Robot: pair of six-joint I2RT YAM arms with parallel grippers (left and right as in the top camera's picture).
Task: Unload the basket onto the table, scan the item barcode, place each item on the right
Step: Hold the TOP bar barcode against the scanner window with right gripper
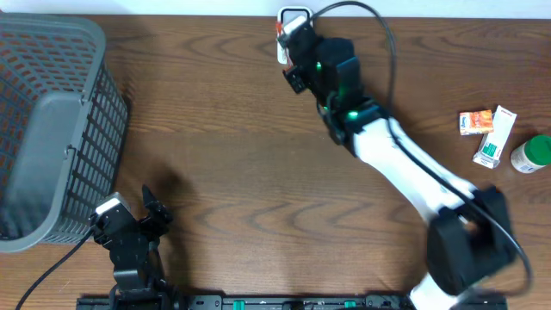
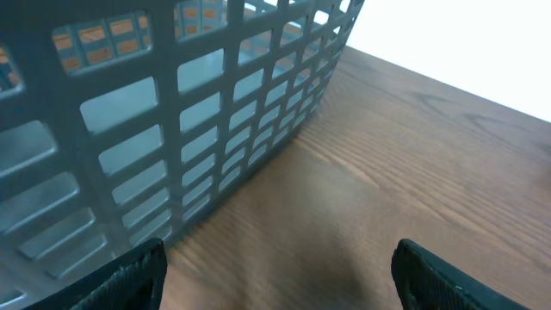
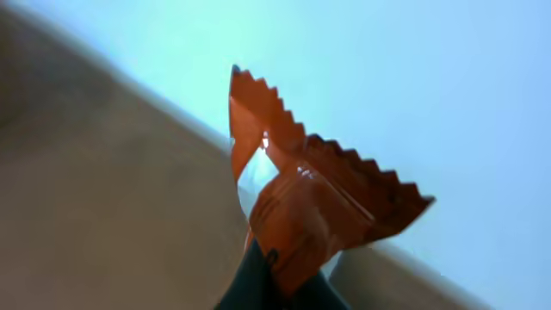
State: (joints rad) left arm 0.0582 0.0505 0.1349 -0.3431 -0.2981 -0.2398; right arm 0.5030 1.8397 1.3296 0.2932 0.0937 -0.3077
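Overhead view of a dark wooden table (image 1: 224,146), with two robot arms reaching in from the near edge. Right arm stretched diagonally to the far edge, right gripper (image 1: 289,45) clamped fully shut on a small orange sachet (image 1: 281,33) — a glossy packet with zigzag-cut ends, pinched at its lower part and lifted clear of the wood. Just beside it at the far edge, a white-framed device (image 1: 294,14) (probably the scanner, though too small to tell for certain).

From the right wrist camera: the sachet rising out of the dark fingertips (image 3: 258,288), crumpled and shiny, against a pale blue-white background. No barcode visible on the face shown.

Left gripper (image 1: 133,213) parked low at the near left, jaws spread wide, holding nothing, facing the side wall of a grey plastic mesh basket (image 1: 52,129).

On the right side of the table, well apart from the sachet: a small orange box (image 1: 475,122), a white-and-green carton (image 1: 494,138) and a green-capped bottle (image 1: 532,153).

Judged step: presenting the sachet to the scanner, with pick-up done and no sign yet of a completed scan. Next move, most likely: turning the wrist to bring the printed code flat toward the reading window, then holding steady — gently, to avoid creasing the wrapper and spoiling the read.
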